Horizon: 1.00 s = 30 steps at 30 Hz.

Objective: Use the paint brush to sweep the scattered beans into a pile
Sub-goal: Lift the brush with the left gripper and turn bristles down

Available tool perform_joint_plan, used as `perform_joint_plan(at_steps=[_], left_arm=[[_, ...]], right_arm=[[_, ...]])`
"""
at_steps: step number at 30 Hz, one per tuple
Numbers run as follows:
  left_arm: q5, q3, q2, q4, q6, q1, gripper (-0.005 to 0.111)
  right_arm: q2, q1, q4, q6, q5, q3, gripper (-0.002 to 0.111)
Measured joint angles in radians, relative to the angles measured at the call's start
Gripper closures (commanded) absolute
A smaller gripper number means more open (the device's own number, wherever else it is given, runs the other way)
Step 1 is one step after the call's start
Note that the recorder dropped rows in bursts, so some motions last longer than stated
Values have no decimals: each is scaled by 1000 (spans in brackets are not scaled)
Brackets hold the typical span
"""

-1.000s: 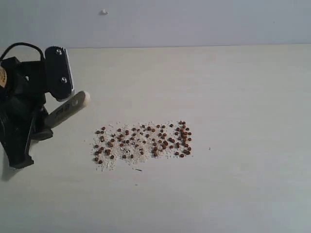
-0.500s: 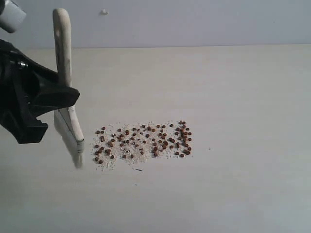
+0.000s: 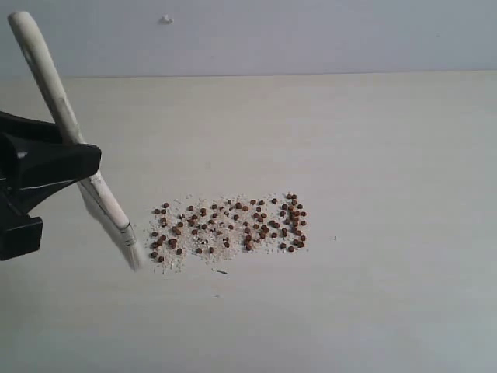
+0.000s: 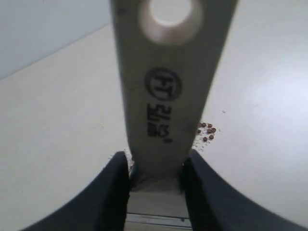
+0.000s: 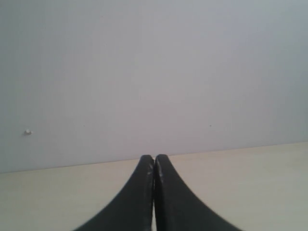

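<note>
The beans (image 3: 233,225) lie spread in a flat reddish-brown patch mixed with pale crumbs at the middle of the table. My left gripper (image 3: 78,163) is shut on the paint brush (image 3: 54,89), gripping the handle around its middle. The brush leans with its handle end up to the left, and its bristles (image 3: 133,255) hang above the table just left of the patch. In the left wrist view the stamped handle (image 4: 163,86) rises between the fingers of the left gripper (image 4: 156,163), with a few beans (image 4: 207,131) showing past it. My right gripper (image 5: 154,159) is shut and empty, outside the exterior view.
The pale table (image 3: 373,155) runs back to a grey wall with a small white mark (image 3: 165,19). A thin dark speck (image 3: 221,272) lies just in front of the patch of beans.
The left arm has swung the brush from lying low to standing up, then tipped its handle to the left. The bristles are still above the table. The beans have not moved.
</note>
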Motion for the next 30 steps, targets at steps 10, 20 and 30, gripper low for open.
perform_joint_plan(at_steps=[10, 20, 30], left_arm=[[-79, 67, -13, -12, 30, 0, 107], [-152, 67, -13, -16, 30, 0, 107], [-240, 134, -13, -26, 30, 0, 107]], right_arm=[[0, 0, 0, 0, 0, 0, 108], [0, 0, 45, 52, -194, 0, 108], [0, 0, 75, 156, -270, 0, 108]])
